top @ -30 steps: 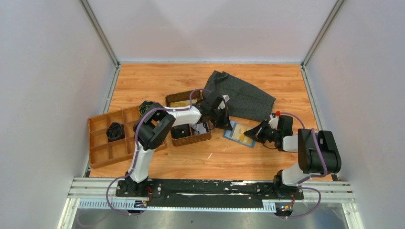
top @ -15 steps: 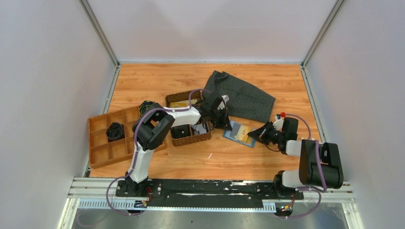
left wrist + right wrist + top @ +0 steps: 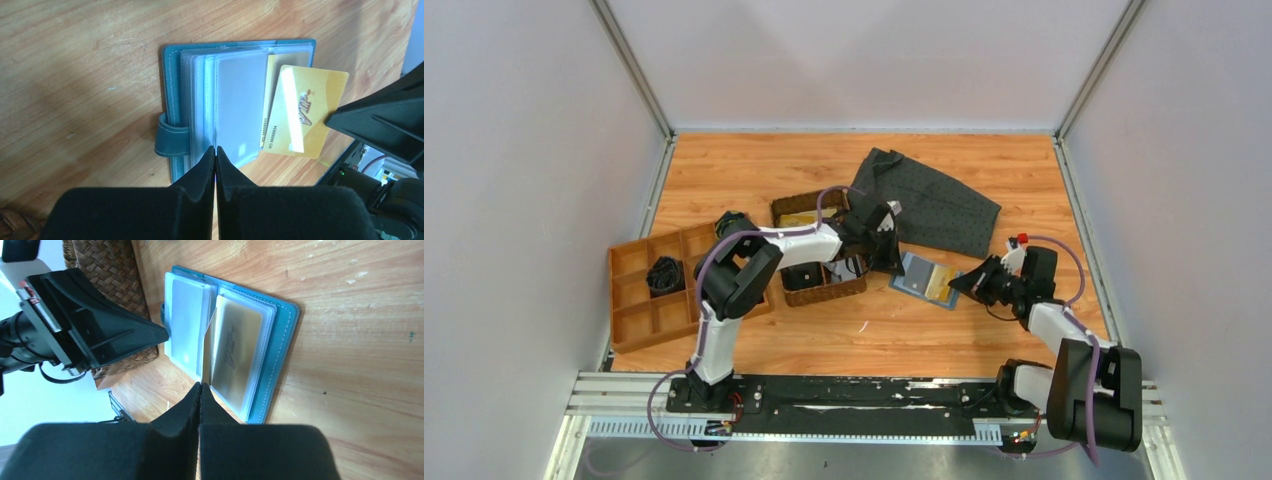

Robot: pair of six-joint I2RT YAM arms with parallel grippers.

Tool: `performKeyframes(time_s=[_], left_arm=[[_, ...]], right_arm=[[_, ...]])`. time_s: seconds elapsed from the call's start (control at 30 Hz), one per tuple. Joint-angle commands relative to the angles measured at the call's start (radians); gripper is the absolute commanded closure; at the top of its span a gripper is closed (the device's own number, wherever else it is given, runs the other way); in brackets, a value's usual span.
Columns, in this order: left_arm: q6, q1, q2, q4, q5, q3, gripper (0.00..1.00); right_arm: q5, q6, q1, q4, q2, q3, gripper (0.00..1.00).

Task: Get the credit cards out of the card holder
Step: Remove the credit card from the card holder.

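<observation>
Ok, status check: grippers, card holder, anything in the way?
Both shut: left gripper at the clear sleeves, right gripper by the gold card. Card holder open flat, card partly out. Nothing blocking.

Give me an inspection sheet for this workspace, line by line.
Surface: wooden table.
Job's things: card holder lies open flat; gold card juts past its edge.
Clutter: dotted cloth, woven basket, divided tray.
Grippers: left gripper and right gripper at the holder's sleeves, jaws shut.
Cables: purple cable along each arm.
Surroundings: white walls, metal frame.
</observation>
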Motion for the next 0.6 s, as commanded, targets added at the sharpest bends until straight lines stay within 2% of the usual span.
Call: performKeyframes(time_s=[0.0, 0.2, 0.57], left_arm=[[0.011, -0.008, -0.077, -0.029, -0.020, 0.000, 0.98], [0.018, -0.016, -0.099, -0.037, 0.011, 0.014, 0.97], [-0.053, -0.097, 0.022, 0.070, 0.073, 0.030, 0.98]], right_arm=[[0.002, -0.043, -0.016, -0.066, 0.006, 0.016, 1.00], [-0.027, -0.031, -0.015, -0.029, 0.025, 0.018, 1.00], [-0.036, -0.021, -0.010, -0.005, 0.059, 0.017, 1.00]])
